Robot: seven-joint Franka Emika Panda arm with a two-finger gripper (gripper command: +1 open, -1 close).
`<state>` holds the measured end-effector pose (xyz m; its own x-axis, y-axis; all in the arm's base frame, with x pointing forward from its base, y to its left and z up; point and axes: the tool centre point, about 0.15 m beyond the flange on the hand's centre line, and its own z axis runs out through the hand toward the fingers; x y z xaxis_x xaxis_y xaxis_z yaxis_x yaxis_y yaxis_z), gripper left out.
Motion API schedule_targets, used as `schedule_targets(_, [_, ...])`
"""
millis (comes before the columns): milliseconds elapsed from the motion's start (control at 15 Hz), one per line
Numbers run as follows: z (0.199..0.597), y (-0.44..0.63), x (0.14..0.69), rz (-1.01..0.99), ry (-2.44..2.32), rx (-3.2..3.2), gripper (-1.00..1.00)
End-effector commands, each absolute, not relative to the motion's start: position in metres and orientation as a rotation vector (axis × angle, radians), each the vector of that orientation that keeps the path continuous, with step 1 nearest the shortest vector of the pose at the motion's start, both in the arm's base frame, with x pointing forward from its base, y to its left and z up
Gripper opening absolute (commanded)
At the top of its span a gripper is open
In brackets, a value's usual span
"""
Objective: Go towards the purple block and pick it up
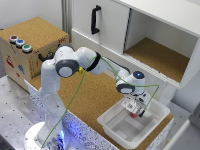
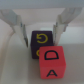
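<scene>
Surface: cork tabletop (image 1: 90,100) carries a white plastic bin (image 1: 117,131).
Gripper (image 2: 41,31): I see its fingers spread wide, hovering inside the bin.
Purple block (image 2: 42,44): between the fingers, untouched, a red lettered cube (image 2: 53,64) touching it.

The exterior view looks down from high up and some way off, taking in the whole arm (image 1: 67,70), the worktop (image 1: 90,95) and the white tray (image 1: 117,131). The wrist view looks down between the fingers (image 2: 19,27), very close. Both share the tray's inside.
</scene>
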<state>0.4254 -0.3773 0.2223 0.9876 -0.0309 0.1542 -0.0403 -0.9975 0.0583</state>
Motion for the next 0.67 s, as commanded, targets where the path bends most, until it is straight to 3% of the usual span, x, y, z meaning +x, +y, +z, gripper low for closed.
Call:
schedule_targets(0, [0.218, -0.385, 0.438, 0.204, -0.104, 3.014, -1.0])
schedule_targets(600, [0.307, -0.352, 0.441, 0.499, -0.052, 3.044, -1.0])
